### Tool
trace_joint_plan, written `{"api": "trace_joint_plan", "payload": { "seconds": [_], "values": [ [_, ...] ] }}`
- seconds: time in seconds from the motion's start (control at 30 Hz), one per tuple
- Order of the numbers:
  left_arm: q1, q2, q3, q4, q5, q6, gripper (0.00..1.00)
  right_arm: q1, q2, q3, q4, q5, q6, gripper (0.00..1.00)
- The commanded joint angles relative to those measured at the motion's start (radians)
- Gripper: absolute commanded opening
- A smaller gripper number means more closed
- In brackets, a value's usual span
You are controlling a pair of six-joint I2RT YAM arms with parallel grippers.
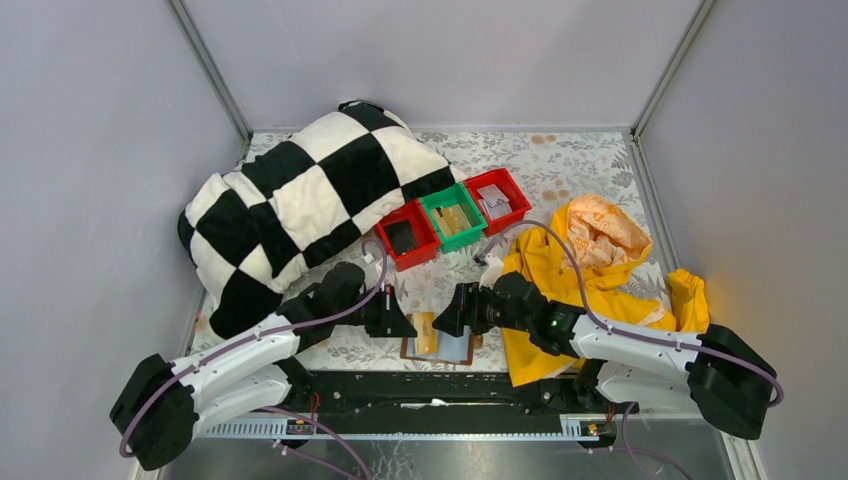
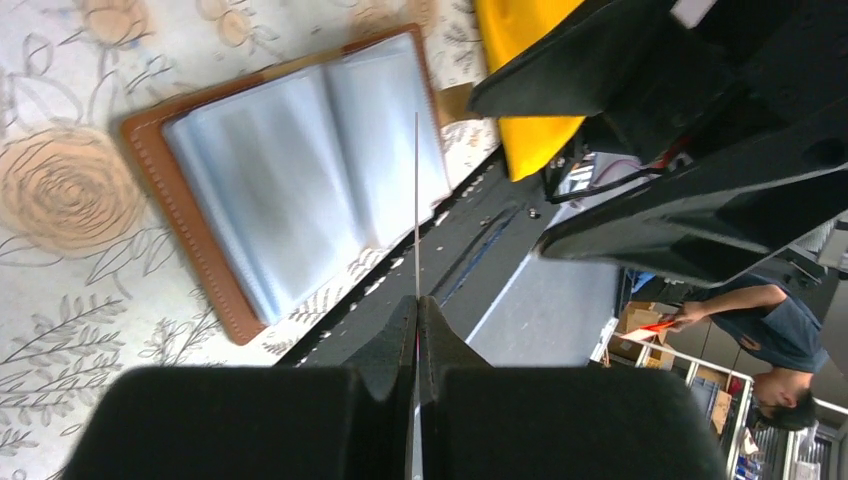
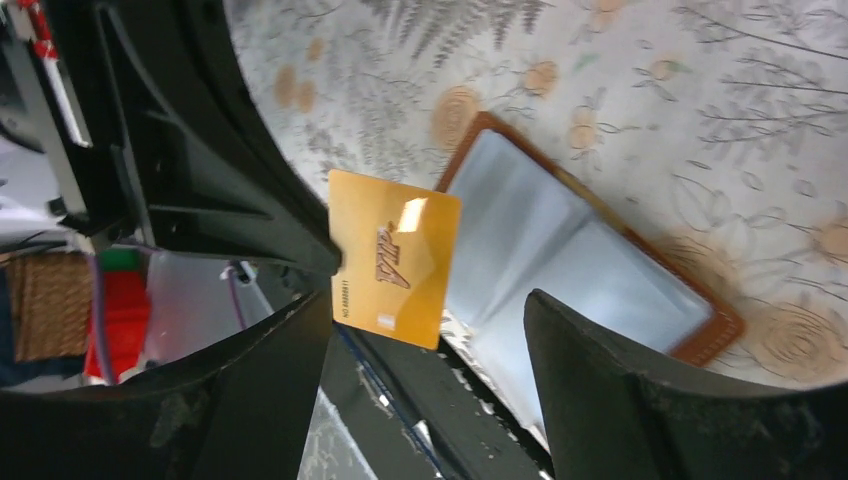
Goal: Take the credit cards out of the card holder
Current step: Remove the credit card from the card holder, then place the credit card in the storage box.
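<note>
Left pincer (image 2: 417, 305) shut on one edge of a gold credit card (image 3: 395, 258), holding it clear of the card holder (image 3: 570, 240), which lies open flat on the counter (image 3: 720, 90) so pockets are reachable; right pincer (image 3: 425, 315) wide open, empty.

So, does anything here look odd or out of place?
A gold card hangs in mid-air, pinched at one edge by the left gripper, above the open card holder. A checkered blanket and a yellow raincoat also lie crumpled on the table.

Left claw (image 1: 408, 325) pinched shut on a gold credit card (image 3: 395, 258), right claw (image 1: 443, 317) spread wide; both low, pointing inward
</note>
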Motion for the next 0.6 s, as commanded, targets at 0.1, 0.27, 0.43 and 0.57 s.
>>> {"api": "trace_joint_plan", "payload": {
  "seconds": [0.1,0.27,0.43,0.57],
  "values": [
    [0.007,-0.044,0.062,0.095,0.101,-0.002,0.0,-0.024,0.003,-0.082,0.298,-0.194,0.076,0.8],
    [0.023,-0.076,0.068,0.092,0.129,-0.003,0.0,-0.048,0.014,-0.134,0.42,-0.252,0.139,0.8],
    [0.039,-0.082,0.06,0.126,0.157,-0.022,0.0,-0.086,0.054,-0.184,0.614,-0.353,0.227,0.66],
    [0.045,-0.074,0.052,0.127,0.172,-0.025,0.0,-0.115,0.112,-0.234,0.843,-0.418,0.313,0.54]
  ]
}}
